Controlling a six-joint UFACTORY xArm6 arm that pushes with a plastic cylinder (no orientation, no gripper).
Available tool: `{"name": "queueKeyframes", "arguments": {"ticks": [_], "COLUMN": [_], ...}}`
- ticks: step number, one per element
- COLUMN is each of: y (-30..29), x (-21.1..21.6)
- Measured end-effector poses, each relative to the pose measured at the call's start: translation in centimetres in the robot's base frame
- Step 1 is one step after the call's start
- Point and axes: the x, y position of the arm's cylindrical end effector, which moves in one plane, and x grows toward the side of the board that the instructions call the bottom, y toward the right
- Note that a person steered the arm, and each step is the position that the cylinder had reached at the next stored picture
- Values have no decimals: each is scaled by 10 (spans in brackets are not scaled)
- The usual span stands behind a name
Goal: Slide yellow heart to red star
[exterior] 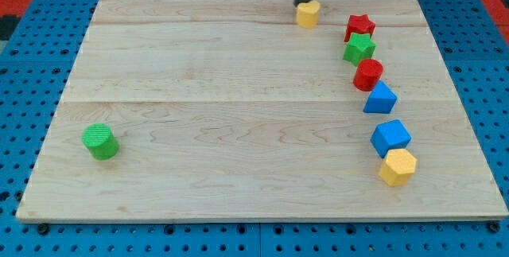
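The yellow heart (308, 14) sits near the board's top edge, a little right of centre. My tip (303, 3) comes down from the view's top and touches the heart's upper left side. The red star (359, 27) lies to the heart's right and slightly lower, a short gap away.
Below the red star runs a curved line of blocks: a green star (359, 48), a red cylinder (368, 75), a blue triangular block (380, 99), a blue cube (390, 138) and a yellow hexagon (398, 167). A green cylinder (100, 142) stands at the lower left. The wooden board (238, 114) lies on blue pegboard.
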Motion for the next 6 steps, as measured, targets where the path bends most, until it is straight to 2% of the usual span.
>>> {"name": "queueKeyframes", "arguments": {"ticks": [1, 2, 3, 4, 5, 6], "y": [-34, -40, -47, -24, 31, 31], "x": [9, 36, 40, 38, 33, 20]}}
